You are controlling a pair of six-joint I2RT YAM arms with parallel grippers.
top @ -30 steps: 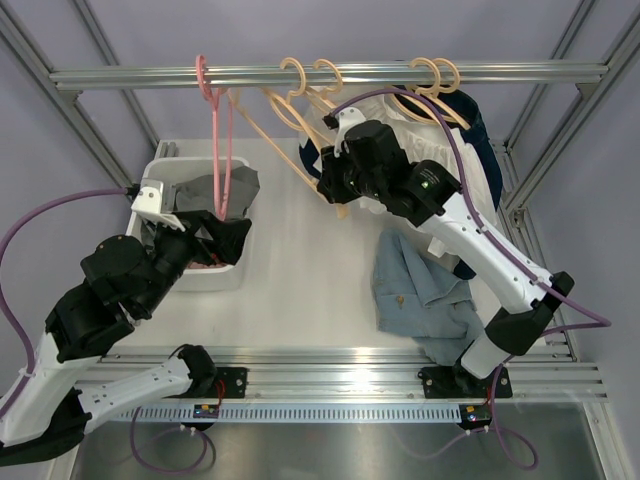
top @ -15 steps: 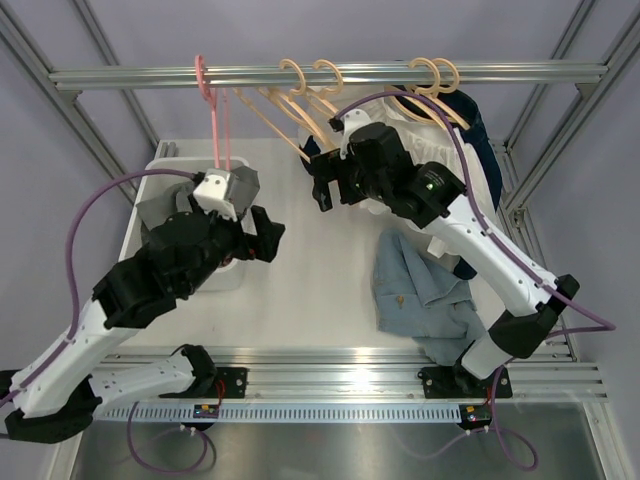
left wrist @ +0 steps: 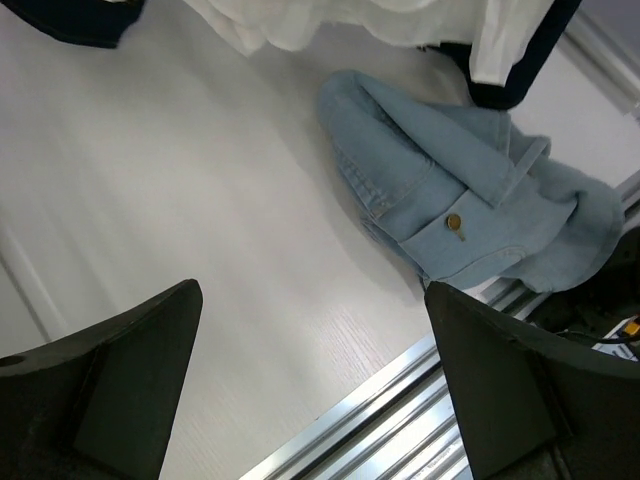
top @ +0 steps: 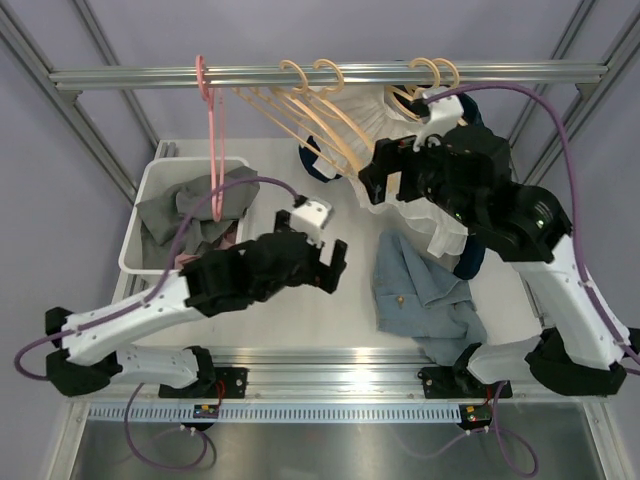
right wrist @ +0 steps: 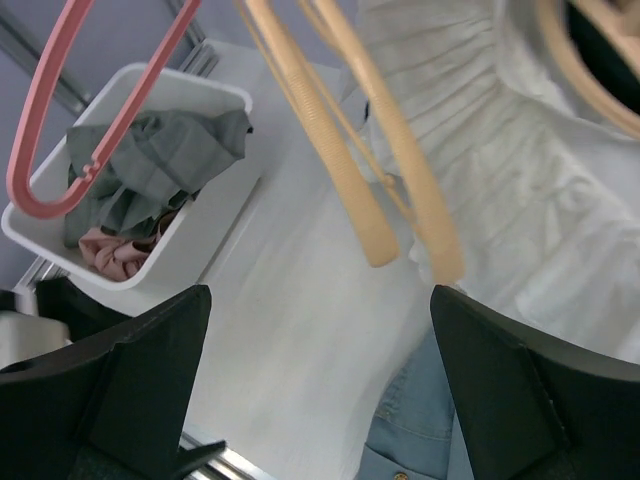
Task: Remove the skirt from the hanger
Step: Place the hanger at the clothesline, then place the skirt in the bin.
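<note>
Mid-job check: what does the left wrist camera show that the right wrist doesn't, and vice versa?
Only the left wrist: nearly the whole denim garment and the orange-tagged wiring past it. Only the right wrist: the pink hanger, the wooden hangers and the white bin of grey and pink clothes. Both: the white pleated garment, a corner of the denim and the table.
</note>
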